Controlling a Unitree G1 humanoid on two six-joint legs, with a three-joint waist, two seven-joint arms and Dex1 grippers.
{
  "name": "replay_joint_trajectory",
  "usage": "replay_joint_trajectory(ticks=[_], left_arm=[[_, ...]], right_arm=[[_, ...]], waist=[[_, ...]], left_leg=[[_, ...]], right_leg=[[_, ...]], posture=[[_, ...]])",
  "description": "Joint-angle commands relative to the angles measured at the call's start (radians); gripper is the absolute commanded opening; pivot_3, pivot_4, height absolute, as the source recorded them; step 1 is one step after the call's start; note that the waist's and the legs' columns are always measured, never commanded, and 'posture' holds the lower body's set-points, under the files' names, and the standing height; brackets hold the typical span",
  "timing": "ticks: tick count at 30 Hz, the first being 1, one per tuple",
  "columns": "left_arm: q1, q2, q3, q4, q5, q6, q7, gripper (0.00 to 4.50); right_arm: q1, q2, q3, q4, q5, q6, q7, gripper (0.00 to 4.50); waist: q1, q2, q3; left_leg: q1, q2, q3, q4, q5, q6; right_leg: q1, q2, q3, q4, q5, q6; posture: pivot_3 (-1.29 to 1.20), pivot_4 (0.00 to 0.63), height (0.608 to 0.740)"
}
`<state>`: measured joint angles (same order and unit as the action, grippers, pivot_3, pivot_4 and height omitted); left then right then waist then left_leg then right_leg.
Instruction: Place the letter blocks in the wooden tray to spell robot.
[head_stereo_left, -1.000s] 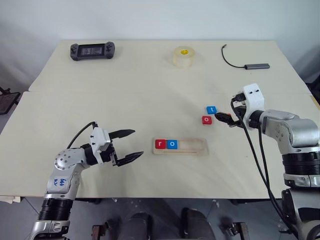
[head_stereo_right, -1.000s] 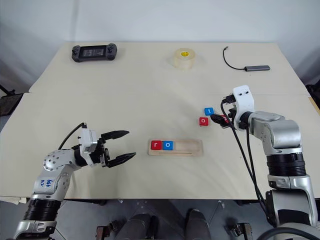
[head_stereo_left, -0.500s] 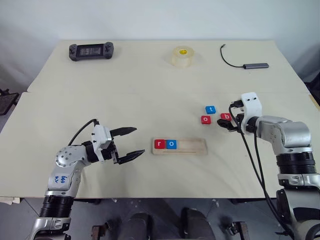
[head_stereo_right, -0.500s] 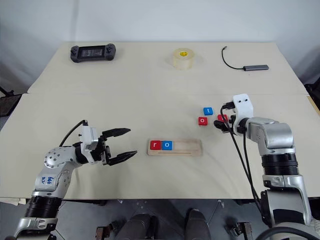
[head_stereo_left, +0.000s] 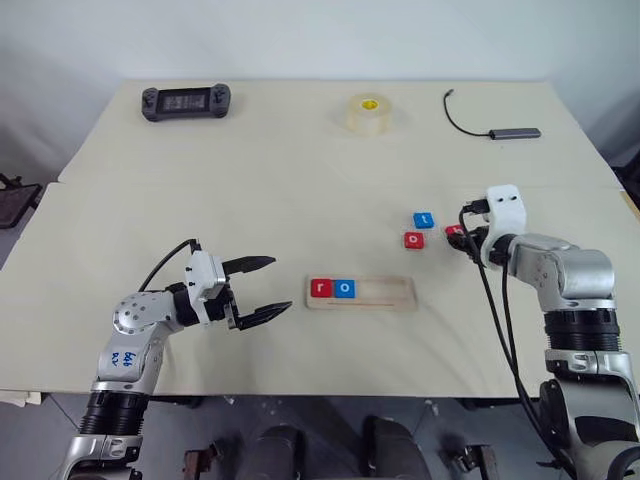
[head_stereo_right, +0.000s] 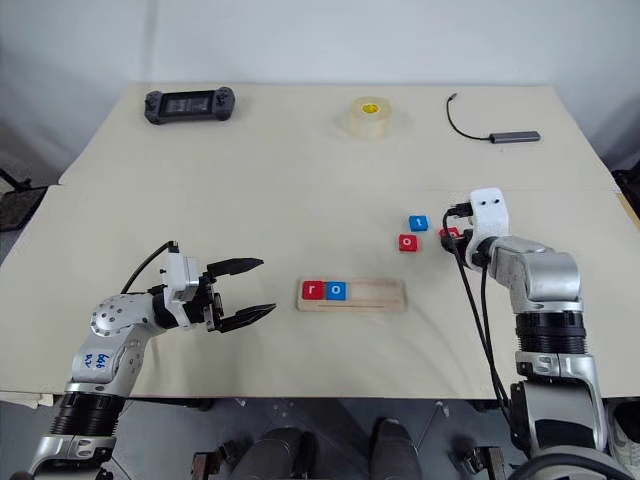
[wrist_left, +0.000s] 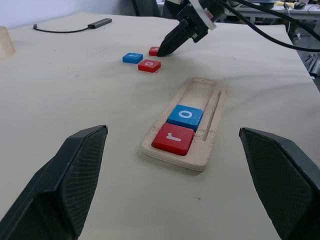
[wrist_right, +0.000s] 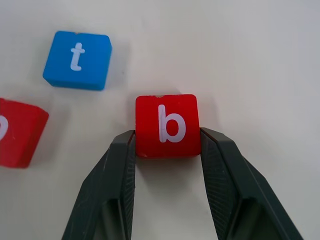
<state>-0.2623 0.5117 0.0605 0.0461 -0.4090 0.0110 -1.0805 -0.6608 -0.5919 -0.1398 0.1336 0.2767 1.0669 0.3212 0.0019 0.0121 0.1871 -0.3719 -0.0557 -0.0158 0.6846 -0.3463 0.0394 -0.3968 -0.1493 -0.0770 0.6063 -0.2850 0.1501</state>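
white "r" on red block (wrist_left: 173, 138), "o" on blue block (wrist_left: 185, 116), "b" on red block (wrist_right: 167, 125), "t" on blue block (wrist_right: 77, 59).

The wooden tray (head_stereo_left: 361, 293) is lying at frame centre, the r block (head_stereo_left: 320, 288) and o block (head_stereo_left: 344, 288) sitting in its left end. Right and above, the t block (head_stereo_left: 424, 219), a second o block (head_stereo_left: 414, 240) and the b block (wrist_right: 167, 125) are lying on the worktop (head_stereo_left: 300, 190).

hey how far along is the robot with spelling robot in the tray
Done: the red r block and blue o block sit side by side at one end of the wooden tray. In hand: the right gripper has its fingers against both sides of the red b block, which is on the table. Left: the red o block and blue t block wait on the table.
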Motion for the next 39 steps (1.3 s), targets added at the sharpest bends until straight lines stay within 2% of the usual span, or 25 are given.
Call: replay_joint_trajectory(ticks=[1, 3, 7, 12, 15, 17, 18, 21, 24, 27, 29, 32, 35, 39], left_arm=[[-0.016, -0.001, -0.007, -0.006, -0.009, -0.012, -0.016, 4.50], [-0.030, -0.008, -0.019, 0.010, -0.007, -0.013, -0.026, 4.50], [-0.047, -0.013, -0.032, 0.033, -0.006, -0.015, -0.043, 4.50], [-0.072, -0.020, -0.050, 0.069, -0.002, -0.022, -0.072, 4.50], [-0.087, -0.021, -0.049, 0.084, 0.000, -0.024, -0.077, 4.50], [-0.091, -0.019, -0.046, 0.088, 0.001, -0.027, -0.078, 4.50], [-0.091, -0.018, -0.044, 0.088, 0.002, -0.029, -0.078, 4.50], [-0.083, -0.015, -0.038, 0.079, 0.000, -0.029, -0.073, 4.50], [-0.068, -0.011, -0.034, 0.062, -0.003, -0.029, -0.071, 4.50], [-0.056, -0.008, -0.031, 0.039, -0.009, -0.029, -0.075, 4.50], [-0.049, -0.005, -0.032, 0.018, -0.027, -0.002, -0.083, 4.50], [-0.043, -0.004, -0.031, -0.016, -0.048, 0.008, -0.102, 4.50], [-0.041, -0.008, -0.032, -0.030, -0.048, -0.005, -0.110, 4.50], [-0.038, -0.009, -0.034, -0.048, -0.043, -0.015, -0.111, 4.50]], right_arm=[[0.055, -0.033, -0.093, -0.214, 0.032, 0.146, -0.023, 1.46], [0.128, -0.013, -0.150, -0.388, 0.057, 0.281, -0.037, 1.46], [0.216, 0.058, -0.224, -0.592, 0.071, 0.448, -0.068, 1.46], [0.329, 0.199, -0.283, -0.737, 0.047, 0.534, -0.115, 1.46], [0.356, 0.232, -0.283, -0.773, 0.047, 0.547, -0.119, 1.46], [0.359, 0.223, -0.280, -0.776, 0.054, 0.547, -0.105, 2.20], [0.359, 0.206, -0.278, -0.771, 0.059, 0.547, -0.092, 2.43], [0.373, 0.085, -0.248, -0.734, 0.108, 0.507, 0.010, 3.43], [0.428, -0.145, -0.177, -0.654, 0.150, 0.292, 0.226, 4.45], [0.489, -0.327, -0.099, -0.535, 0.113, -0.040, 0.464, 4.45], [0.502, -0.397, -0.060, -0.440, 0.091, -0.255, 0.613, 4.45], [0.451, -0.430, -0.001, -0.226, 0.042, -0.590, 0.796, 4.45], [0.360, -0.426, 0.078, -0.027, -0.022, -0.828, 0.911, 4.45], [0.200, -0.393, 0.197, 0.240, -0.129, -1.003, 0.995, 4.45]], waist=[[0.000, 0.000, 0.000], [0.002, 0.000, 0.000], [0.001, 0.000, 0.000], [-0.001, 0.000, 0.000], [-0.001, 0.000, 0.000], [-0.002, 0.000, 0.000], [-0.002, 0.000, 0.000], [0.000, 0.000, 0.000], [0.002, 0.000, 0.000], [-0.001, 0.000, 0.000], [-0.002, -0.001, 0.001], [-0.005, -0.002, 0.001], [-0.004, -0.002, 0.001], [-0.005, -0.002, 0.001]], left_leg=[[0.000, 0.000, 0.000, 0.000, 0.000, 0.000], [0.000, 0.000, 0.000, 0.000, 0.000, 0.000], [0.000, 0.000, 0.000, -0.001, 0.000, 0.000], [0.000, 0.000, 0.000, -0.001, 0.000, 0.000], [0.000, 0.000, 0.001, -0.001, 0.000, 0.000], [0.001, -0.001, 0.001, -0.001, 0.000, 0.000], [0.001, 0.000, 0.001, -0.001, 0.000, 0.000], [0.001, -0.001, 0.001, -0.001, 0.000, 0.000], [0.000, -0.002, 0.001, -0.001, 0.000, 0.002], [0.000, -0.001, 0.002, -0.001, -0.001, 0.002], [0.001, -0.001, 0.002, -0.001, -0.001, 0.002], [0.002, 0.000, 0.004, -0.001, -0.001, 0.002], [0.003, 0.000, 0.004, 0.000, 0.000, 0.002], [0.003, 0.000, 0.003, 0.000, 0.000, 0.002]], right_leg=[[0.000, 0.000, 0.000, 0.000, 0.000, 0.000], [0.000, 0.000, 0.000, 0.000, 0.000, 0.000], [0.000, 0.000, 0.000, 0.000, 0.000, 0.000], [-0.001, 0.001, 0.001, 0.001, 0.000, 0.000], [-0.001, 0.000, 0.002, 0.001, 0.000, 0.000], [-0.001, 0.000, 0.002, 0.002, 0.000, 0.000], [-0.001, 0.000, 0.002, 0.002, 0.000, 0.000], [-0.001, 0.000, 0.002, 0.001, 0.000, 0.000], [-0.001, 0.000, 0.002, 0.001, 0.000, 0.000], [0.000, 0.000, 0.002, -0.001, 0.000, 0.000], [0.001, 0.000, 0.002, -0.002, 0.000, 0.001], [0.002, 0.001, 0.002, -0.002, 0.001, 0.001], [0.003, 0.001, 0.002, -0.004, 0.001, 0.002], [0.003, 0.000, 0.001, -0.004, 0.001, 0.002]], posture=[[0.00, 0.150, 0.740], [0.00, 0.150, 0.740], [0.00, 0.150, 0.740], [0.00, 0.150, 0.740], [0.00, 0.150, 0.740], [0.00, 0.150, 0.740], [0.00, 0.150, 0.740], [0.00, 0.150, 0.740], [0.00, 0.150, 0.740], [0.00, 0.150, 0.740], [0.00, 0.150, 0.740], [0.00, 0.150, 0.740], [0.00, 0.150, 0.740], [0.00, 0.150, 0.740]])
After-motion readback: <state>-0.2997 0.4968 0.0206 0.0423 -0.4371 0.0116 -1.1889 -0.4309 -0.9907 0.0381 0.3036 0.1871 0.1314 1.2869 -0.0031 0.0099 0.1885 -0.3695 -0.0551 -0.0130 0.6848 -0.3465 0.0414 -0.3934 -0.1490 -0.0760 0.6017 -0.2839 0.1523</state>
